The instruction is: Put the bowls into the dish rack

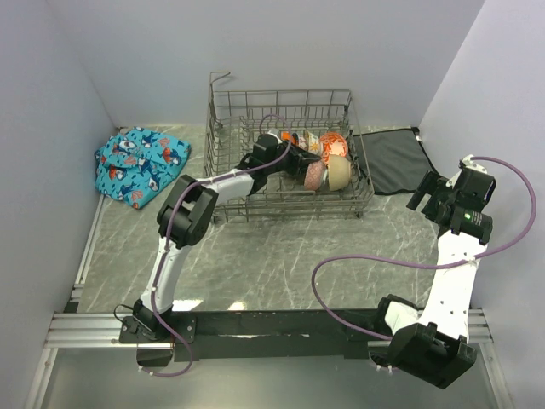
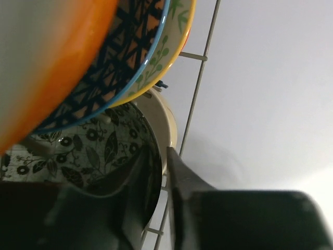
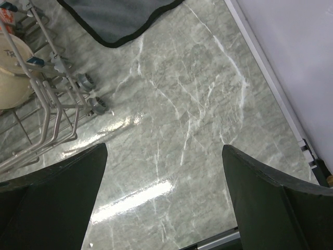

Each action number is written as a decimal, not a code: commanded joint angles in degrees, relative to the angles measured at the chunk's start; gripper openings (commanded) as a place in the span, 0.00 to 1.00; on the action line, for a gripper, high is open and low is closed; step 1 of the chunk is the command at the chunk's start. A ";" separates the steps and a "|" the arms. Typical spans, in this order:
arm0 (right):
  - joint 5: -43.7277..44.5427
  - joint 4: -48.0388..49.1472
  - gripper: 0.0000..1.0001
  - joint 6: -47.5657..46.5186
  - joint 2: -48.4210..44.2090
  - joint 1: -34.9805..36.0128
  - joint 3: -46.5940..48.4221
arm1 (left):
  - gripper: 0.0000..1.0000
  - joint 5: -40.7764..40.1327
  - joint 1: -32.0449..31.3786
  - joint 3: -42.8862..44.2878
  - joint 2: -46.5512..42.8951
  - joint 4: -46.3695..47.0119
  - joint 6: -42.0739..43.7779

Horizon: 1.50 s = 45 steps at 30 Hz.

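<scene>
Seating bowl: L gripper (image 2: 165,156) pinching rim of pink ceramic bowl w/ black floral lining (image 2: 93,151), inside grey wire dish rack (image 1: 223,170), next to racked patterned bowls (image 1: 328,162). R gripper (image 3: 164,151) spread wide, holding nothing. Remaining: release; prob. near done.

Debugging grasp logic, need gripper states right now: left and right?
Left gripper: closed on the rim of the pink bowl in the dish rack.
Right gripper: open, holding nothing, above the table.

left arm (image 1: 166,266): white links, black joints | right arm (image 1: 451,285): same | cables (image 1: 366,261): purple | gripper fingers (image 3: 52,198): black
</scene>
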 commanded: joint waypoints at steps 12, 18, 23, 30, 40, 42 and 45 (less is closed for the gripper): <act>-0.33 1.76 1.00 -0.03 -0.73 -0.50 -0.87 | 0.48 0.08 -0.81 3.55 -0.15 -1.28 0.35; -0.85 1.41 1.00 0.06 -1.61 -0.50 -1.31 | 0.52 1.14 -0.28 5.91 -2.35 -1.36 7.81; -1.12 1.85 1.00 0.23 -2.13 -0.50 -1.31 | 0.55 -1.84 -0.19 12.41 -3.14 -12.40 22.37; -1.56 2.12 1.00 0.32 -2.48 -0.50 -2.19 | 0.55 -6.77 -0.28 18.49 -4.55 -20.51 34.27; -4.45 3.00 1.00 -0.29 0.32 -0.50 -0.96 | 0.55 -4.04 -0.63 13.56 -8.06 -22.36 37.77; -4.90 3.17 1.00 -0.47 1.38 -0.50 0.18 | 0.55 -5.62 -0.72 14.17 -8.33 -22.89 39.63; -5.69 3.26 1.00 -0.56 2.52 -0.50 1.24 | 0.56 -7.82 -0.63 15.93 -8.15 -25.00 42.36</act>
